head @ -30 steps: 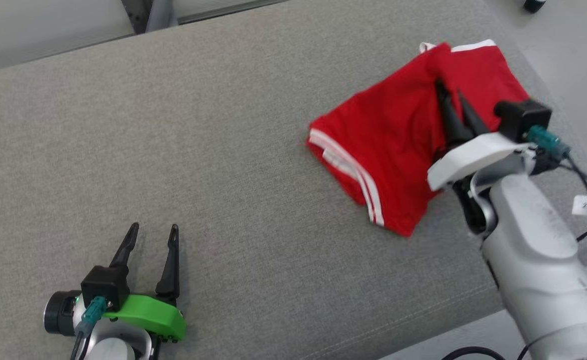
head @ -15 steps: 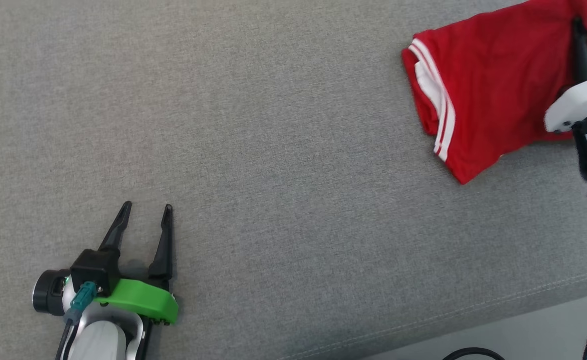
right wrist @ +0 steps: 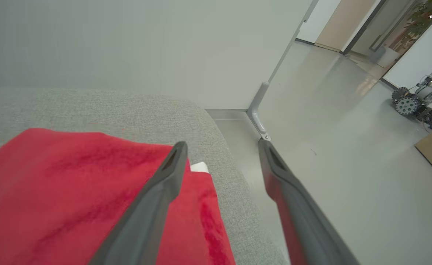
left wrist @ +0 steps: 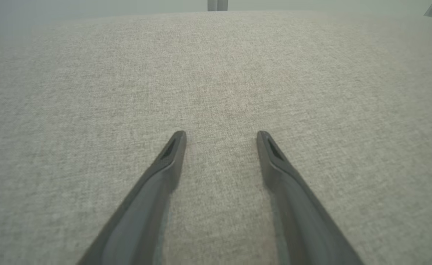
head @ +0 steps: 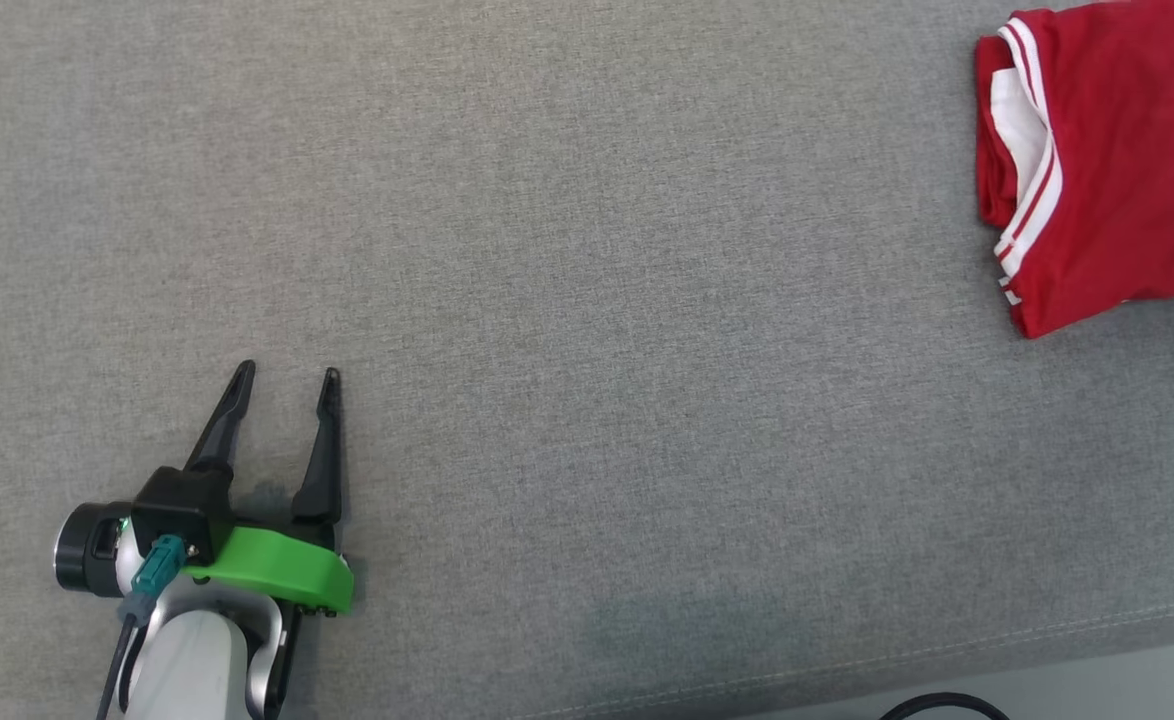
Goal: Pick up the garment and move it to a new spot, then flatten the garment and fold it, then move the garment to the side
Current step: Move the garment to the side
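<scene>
A: Where was the garment?

B: The red garment point(head: 1117, 170) lay folded at the right end of the grey cushion point(head: 587, 250), top right in the head view and cut by the frame. Its white-striped hem faced the cushion's middle and ran up-down that view. Couldn't tell the full long axis.

A: Grippers?

B: The left gripper point(head: 287, 370) was low left, fingers spread, empty, over bare cushion, well apart from the cloth. The right gripper point(right wrist: 222, 143) had also let go, nothing between its fingers. In its wrist view the garment point(right wrist: 72, 195) sat below and left of them, close to the cushion's end, with the floor point(right wrist: 330, 147) beyond.

A: Nearer arm?

B: The right one, clearly. I'd judge any last nudge sideways was its job.
</scene>
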Tool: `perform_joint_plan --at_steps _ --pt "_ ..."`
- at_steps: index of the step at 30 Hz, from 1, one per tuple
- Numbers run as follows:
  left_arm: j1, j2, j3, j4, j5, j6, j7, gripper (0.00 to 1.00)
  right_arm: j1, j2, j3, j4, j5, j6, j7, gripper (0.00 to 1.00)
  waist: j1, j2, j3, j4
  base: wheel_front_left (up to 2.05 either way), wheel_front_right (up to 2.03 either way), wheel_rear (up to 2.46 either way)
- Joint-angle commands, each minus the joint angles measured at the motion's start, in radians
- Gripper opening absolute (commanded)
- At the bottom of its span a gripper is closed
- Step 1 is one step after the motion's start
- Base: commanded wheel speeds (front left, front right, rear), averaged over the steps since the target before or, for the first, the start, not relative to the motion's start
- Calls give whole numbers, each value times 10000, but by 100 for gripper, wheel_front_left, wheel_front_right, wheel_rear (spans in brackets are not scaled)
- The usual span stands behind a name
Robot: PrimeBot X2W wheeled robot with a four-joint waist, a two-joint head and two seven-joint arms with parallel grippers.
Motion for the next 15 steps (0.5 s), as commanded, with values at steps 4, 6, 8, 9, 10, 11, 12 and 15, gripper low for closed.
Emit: perform_joint_plan --at_steps 4,6,8,9,10,11,12,15 --pt "145 -75 197 159 62 26 28 100 336 923 -549 -824 -1022 -16 -195 100 0 0 -394 116 0 0 0" --pt "217 -122 272 167 53 26 22 100 663 1622 -422 -1498 -1015 -16 -195 100 0 0 -634 102 0 0 0" --pt "269 -145 309 189 51 26 21 100 903 1950 -283 -1838 -973 -16 -196 100 0 0 -776 92 0 0 0" --pt "332 -167 342 228 47 26 21 100 1166 2269 -40 -2098 -883 -16 -196 100 0 0 -924 79 0 0 0" --pt "378 -195 376 259 39 26 21 100 1411 2552 210 -2329 -713 -16 -198 100 0 0 -1094 76 0 0 0" --pt "421 -219 391 299 44 24 21 100 1624 2769 456 -2572 -563 -18 -199 100 0 0 -1253 73 0 0 0" --pt "476 -249 414 319 44 26 19 100 1901 2977 832 -2754 -403 -17 -200 100 0 0 -1402 74 0 0 0" --pt "662 -331 488 415 46 24 21 100 2728 3425 1814 -3166 118 -17 -200 100 0 0 -1830 78 0 0 0"
